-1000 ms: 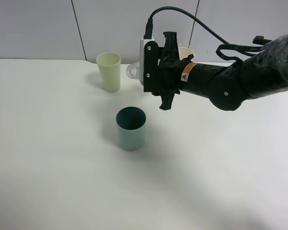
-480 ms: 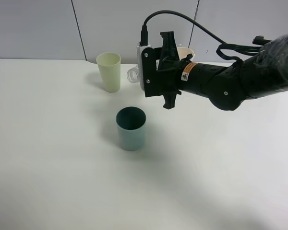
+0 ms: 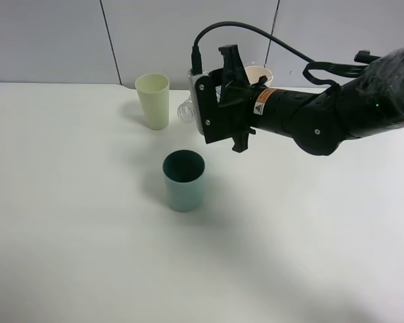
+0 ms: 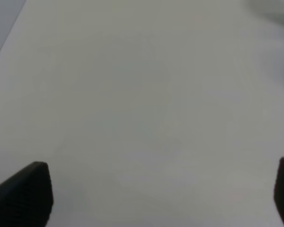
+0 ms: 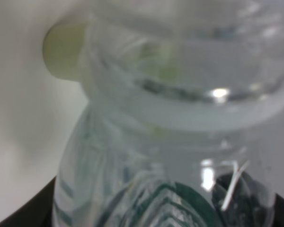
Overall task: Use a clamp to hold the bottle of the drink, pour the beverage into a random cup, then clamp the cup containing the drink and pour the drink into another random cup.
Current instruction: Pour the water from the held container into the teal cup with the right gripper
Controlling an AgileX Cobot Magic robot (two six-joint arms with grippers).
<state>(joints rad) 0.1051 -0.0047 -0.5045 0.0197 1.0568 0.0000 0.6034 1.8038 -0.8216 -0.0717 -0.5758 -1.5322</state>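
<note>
My right gripper (image 3: pixel 219 108) is shut on a clear plastic bottle (image 3: pixel 187 109), held on its side above the table with its mouth pointing left. The mouth hangs between the pale yellow cup (image 3: pixel 153 101) and the teal cup (image 3: pixel 184 180), higher than both. In the right wrist view the bottle (image 5: pixel 170 118) fills the frame, and the yellow cup (image 5: pixel 61 52) shows beyond it. A third, pale cup (image 3: pixel 259 69) peeks out behind the right arm. My left gripper (image 4: pixel 156 198) is open over bare table, its fingertips (image 4: pixel 28 189) wide apart with nothing between them.
The white table (image 3: pixel 67 222) runs up to a grey panelled wall (image 3: pixel 54 40) at the back. The black right arm (image 3: pixel 337 114) and its cable reach in from the right, above the table's back half.
The right wrist has rolled a little with the bottle in it. The cups have not moved.
</note>
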